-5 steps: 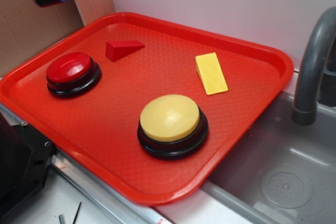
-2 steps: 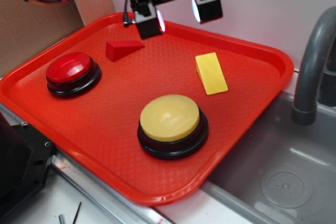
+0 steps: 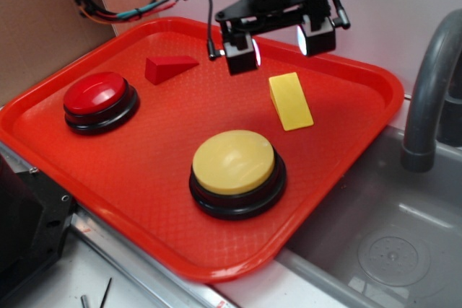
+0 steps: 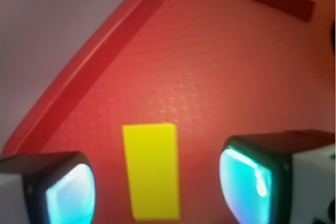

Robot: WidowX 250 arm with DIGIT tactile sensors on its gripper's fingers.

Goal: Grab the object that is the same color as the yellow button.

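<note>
Hovering my gripper [image 3: 280, 47] open, upper centre of frame, above the yellow wedge [image 3: 290, 101]; wedge lies free on the red tray [image 3: 108, 171], right of centre; yellow button [image 3: 236, 171] sits lower centre.

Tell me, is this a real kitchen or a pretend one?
Probably a pretend kitchen set up for robot tests: a grey plastic-looking sink and faucet beside a red tray of toy blocks and buttons.

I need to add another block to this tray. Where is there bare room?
Bare tray lies in front of the red button, left of the yellow button. A smaller patch sits between red wedge and yellow wedge. Crowded at that wedge, under the open pincer.
</note>
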